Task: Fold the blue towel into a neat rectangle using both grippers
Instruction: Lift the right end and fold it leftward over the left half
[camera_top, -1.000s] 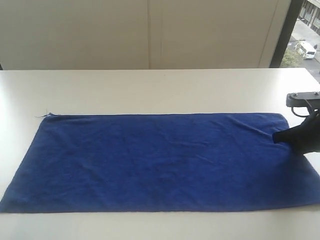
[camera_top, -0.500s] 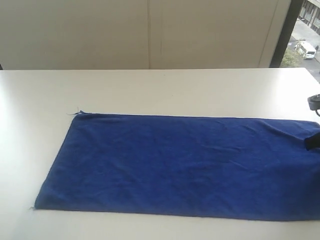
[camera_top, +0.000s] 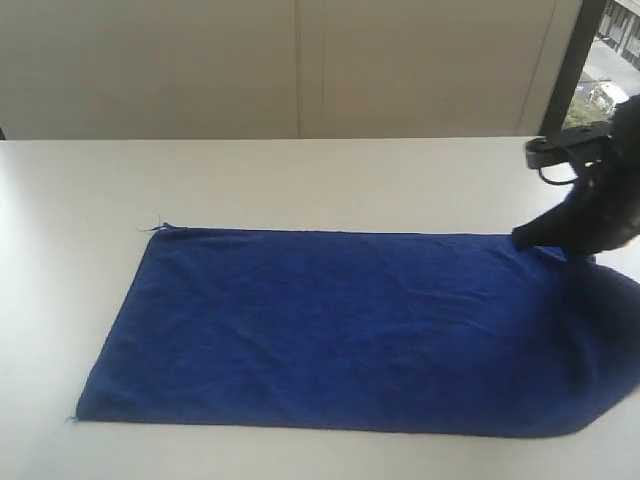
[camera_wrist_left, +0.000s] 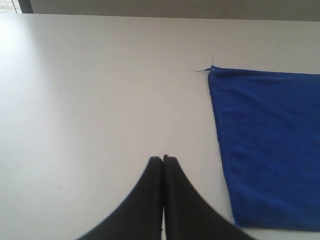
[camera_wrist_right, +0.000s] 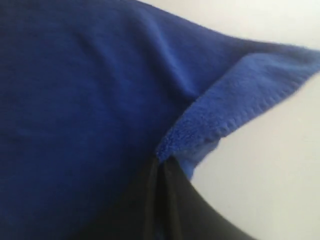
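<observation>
**A:** Where's the towel?

**B:** The towel (camera_top: 330, 330) is spread on the white table (camera_top: 300, 180), with its long side running across the exterior view. Most of it lies flat with light creases. The right end is raised off the table and curves round at the near corner.

**A:** What's raising it?

**B:** The right gripper (camera_top: 522, 238). It's clenched on the towel at the far right corner. In its wrist view the stitched hem (camera_wrist_right: 235, 117) folds over just above the black fingers (camera_wrist_right: 145, 210), which are pressed together with cloth pinched between them.

**A:** And the left gripper?

**B:** The exterior view doesn't show it. In its own wrist view the left gripper (camera_wrist_left: 162, 159) has its fingers closed tight against each other, gripping nothing. It hangs over bare table, just beside the towel's left short edge and apart from it.

**A:** Is the left end tidy?

**B:** It's flat, and both left corners are showing. A loose thread (camera_top: 152, 226) sticks out from the far left corner.
</observation>
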